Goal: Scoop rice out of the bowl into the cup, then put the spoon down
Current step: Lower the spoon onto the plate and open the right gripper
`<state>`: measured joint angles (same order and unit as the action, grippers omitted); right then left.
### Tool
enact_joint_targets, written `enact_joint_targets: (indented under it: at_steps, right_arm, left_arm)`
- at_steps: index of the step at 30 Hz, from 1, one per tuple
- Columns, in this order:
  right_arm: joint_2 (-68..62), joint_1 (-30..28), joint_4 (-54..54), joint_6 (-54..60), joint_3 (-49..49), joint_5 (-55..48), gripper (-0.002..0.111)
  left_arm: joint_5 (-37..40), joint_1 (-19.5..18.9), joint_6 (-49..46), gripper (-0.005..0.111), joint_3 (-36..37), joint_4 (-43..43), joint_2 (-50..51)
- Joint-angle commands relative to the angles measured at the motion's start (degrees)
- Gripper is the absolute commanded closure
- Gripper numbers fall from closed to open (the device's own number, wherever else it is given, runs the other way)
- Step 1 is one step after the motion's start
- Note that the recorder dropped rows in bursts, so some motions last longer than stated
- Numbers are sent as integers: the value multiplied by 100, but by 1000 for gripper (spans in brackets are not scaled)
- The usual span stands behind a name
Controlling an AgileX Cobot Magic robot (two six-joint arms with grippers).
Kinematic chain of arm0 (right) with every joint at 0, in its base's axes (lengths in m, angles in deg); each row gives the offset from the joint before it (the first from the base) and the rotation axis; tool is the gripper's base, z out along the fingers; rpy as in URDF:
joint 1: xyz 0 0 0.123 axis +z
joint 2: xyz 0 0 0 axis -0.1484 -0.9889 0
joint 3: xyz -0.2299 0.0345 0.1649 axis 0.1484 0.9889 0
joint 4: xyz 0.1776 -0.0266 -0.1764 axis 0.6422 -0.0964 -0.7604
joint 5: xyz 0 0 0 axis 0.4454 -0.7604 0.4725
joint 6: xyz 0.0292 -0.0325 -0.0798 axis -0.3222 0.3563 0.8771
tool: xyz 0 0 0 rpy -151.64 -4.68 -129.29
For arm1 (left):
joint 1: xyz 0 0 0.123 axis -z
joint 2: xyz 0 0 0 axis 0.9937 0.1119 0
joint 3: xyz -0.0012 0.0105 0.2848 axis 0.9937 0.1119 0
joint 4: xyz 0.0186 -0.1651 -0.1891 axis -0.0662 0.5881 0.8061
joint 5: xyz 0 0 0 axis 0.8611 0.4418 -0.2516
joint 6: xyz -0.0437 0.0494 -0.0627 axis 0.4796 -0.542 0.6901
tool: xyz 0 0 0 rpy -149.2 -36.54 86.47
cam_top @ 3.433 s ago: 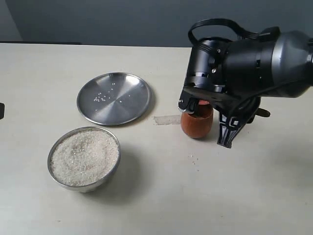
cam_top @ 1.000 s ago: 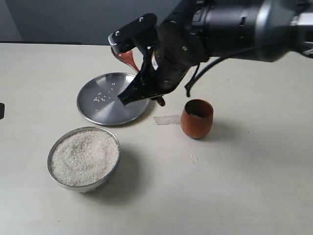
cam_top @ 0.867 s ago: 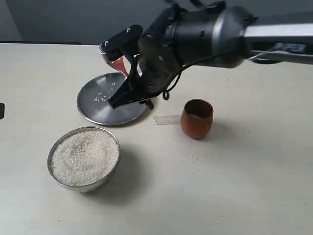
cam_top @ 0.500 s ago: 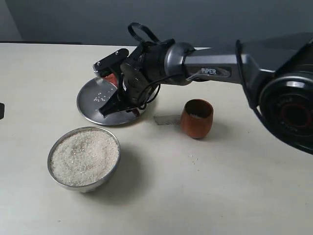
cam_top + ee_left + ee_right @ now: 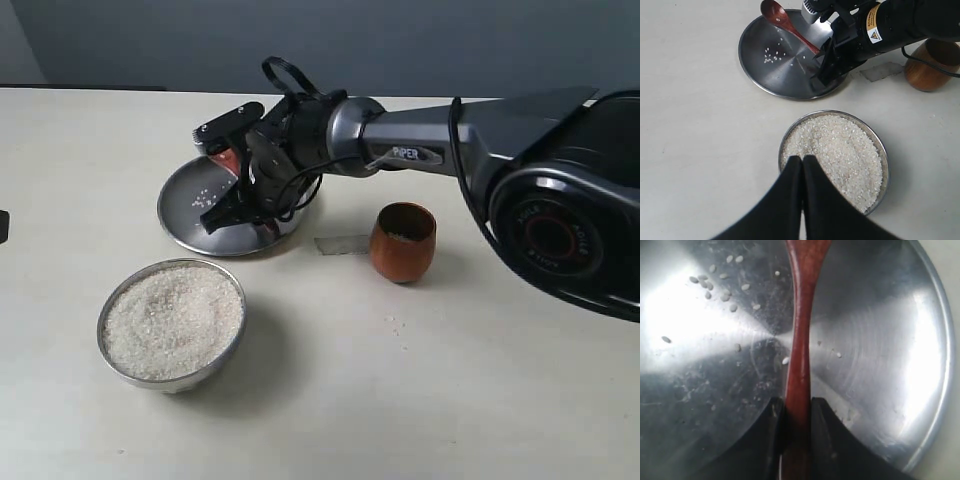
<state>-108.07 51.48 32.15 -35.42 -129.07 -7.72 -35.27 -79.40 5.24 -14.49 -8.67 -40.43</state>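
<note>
My right gripper (image 5: 797, 407) is shut on the handle of the reddish-brown wooden spoon (image 5: 800, 335), held low over the flat steel plate (image 5: 885, 355). In the exterior view this gripper (image 5: 235, 195) is over the plate (image 5: 190, 225), and a bit of the spoon (image 5: 229, 160) shows red beside it. The spoon's oval end (image 5: 773, 10) lies at the plate's rim. The steel bowl (image 5: 178, 382), heaped with rice (image 5: 172, 320), stands in front of the plate. The wooden cup (image 5: 403, 242) stands to the right. My left gripper (image 5: 801, 159) hangs shut and empty above the bowl's edge (image 5: 883, 150).
Several loose rice grains (image 5: 715, 282) lie scattered on the plate. A strip of clear tape (image 5: 342, 243) is stuck to the table between plate and cup. A few stray grains (image 5: 396, 322) lie on the table in front of the cup.
My right arm has carried the spoon leftwards from the cup to the plate and lowered it close to the plate's surface. The bowl and cup have not moved.
</note>
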Motion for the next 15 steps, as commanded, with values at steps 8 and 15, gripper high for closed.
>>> enact_joint_targets:
  at_steps: [8,15]
  right_arm:
    - [14,-26,-11,-15,-47,-43,73]
    - [517,-26,-411,-28,-47,-250,73]
  left_arm:
    - [-50,23,-9,106,-30,-5,9]
    - [-50,23,-9,106,-30,-5,9]
